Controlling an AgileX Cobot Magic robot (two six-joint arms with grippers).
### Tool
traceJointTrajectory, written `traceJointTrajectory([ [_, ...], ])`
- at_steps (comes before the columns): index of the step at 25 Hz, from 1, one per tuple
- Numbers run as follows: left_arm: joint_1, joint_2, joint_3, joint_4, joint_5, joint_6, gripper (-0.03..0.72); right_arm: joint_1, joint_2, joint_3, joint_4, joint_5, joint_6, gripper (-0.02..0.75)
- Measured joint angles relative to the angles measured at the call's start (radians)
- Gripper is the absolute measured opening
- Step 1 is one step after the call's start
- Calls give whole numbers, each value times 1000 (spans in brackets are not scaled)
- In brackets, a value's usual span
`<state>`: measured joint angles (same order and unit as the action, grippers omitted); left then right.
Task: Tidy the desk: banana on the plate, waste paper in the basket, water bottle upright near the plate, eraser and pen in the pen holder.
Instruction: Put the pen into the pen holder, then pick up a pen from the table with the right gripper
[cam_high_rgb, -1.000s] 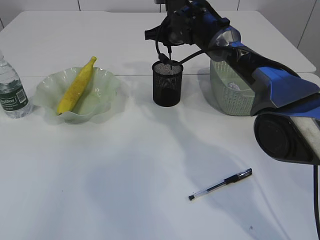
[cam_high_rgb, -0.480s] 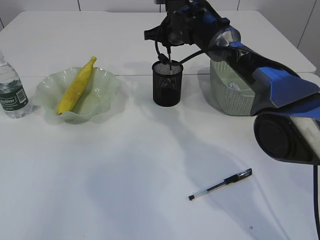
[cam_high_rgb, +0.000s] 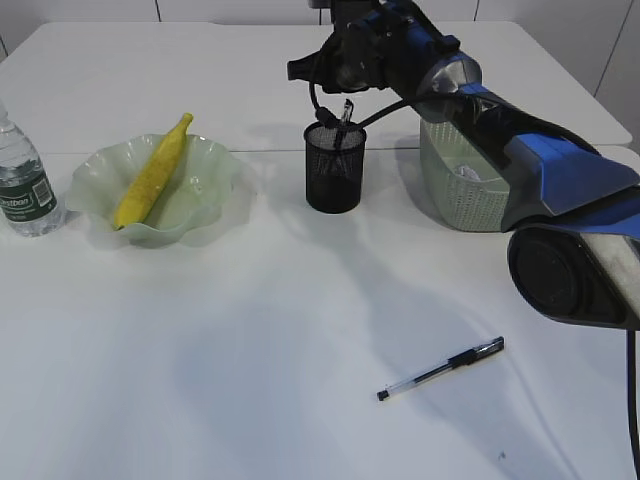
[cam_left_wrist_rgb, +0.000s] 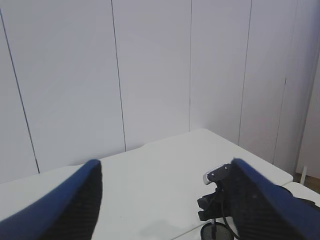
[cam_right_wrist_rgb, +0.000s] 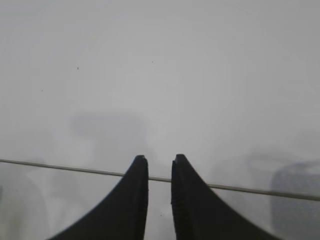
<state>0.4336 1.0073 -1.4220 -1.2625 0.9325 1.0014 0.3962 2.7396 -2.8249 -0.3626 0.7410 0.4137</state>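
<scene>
My right gripper (cam_high_rgb: 333, 85) hangs just above the black mesh pen holder (cam_high_rgb: 334, 172); its black fingers (cam_right_wrist_rgb: 159, 158) are a little apart with nothing between them. A pen (cam_high_rgb: 345, 113) leans inside the holder, free of the gripper. A second pen (cam_high_rgb: 440, 368) lies on the table at front right. The banana (cam_high_rgb: 152, 175) lies on the green plate (cam_high_rgb: 215, 160). The water bottle (cam_high_rgb: 22, 185) stands upright left of the plate. Waste paper (cam_high_rgb: 468, 172) is in the basket (cam_high_rgb: 455, 200). The eraser does not show. My left gripper (cam_left_wrist_rgb: 165, 162) is wide open and empty in the air.
The right arm (cam_high_rgb: 520, 150) stretches from front right across the basket to the holder. A table seam (cam_right_wrist_rgb: 240, 189) runs under the right gripper. The left wrist view shows the right gripper (cam_left_wrist_rgb: 212, 197) over the holder (cam_left_wrist_rgb: 216, 233) and a white wall behind.
The pen that stood upright in the right gripper over the holder now leans loose inside it; the gripper has let it go. The arm has barely moved.
</scene>
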Motion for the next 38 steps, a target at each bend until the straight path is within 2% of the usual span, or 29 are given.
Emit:
traceJointTrajectory([
  [9, 0, 0, 0, 2, 0, 0, 551, 0, -2, 0, -4, 1, 0, 138],
  [14, 0, 0, 0, 2, 0, 0, 551, 0, -48, 0, -69, 19, 0, 139],
  [21, 0, 0, 0, 4, -25, 0, 551, 0, -121, -63, -116, 149, 0, 139],
  [29, 0, 0, 0, -1, -51, 0, 551, 0, -143, -108, -107, 489, 0, 139],
  [34, 0, 0, 0, -73, -51, 0, 551, -2, -164, -108, -67, 518, 0, 139],
  [38, 0, 0, 0, -88, -53, 0, 551, -2, -218, -108, -23, 521, -2, 139],
])
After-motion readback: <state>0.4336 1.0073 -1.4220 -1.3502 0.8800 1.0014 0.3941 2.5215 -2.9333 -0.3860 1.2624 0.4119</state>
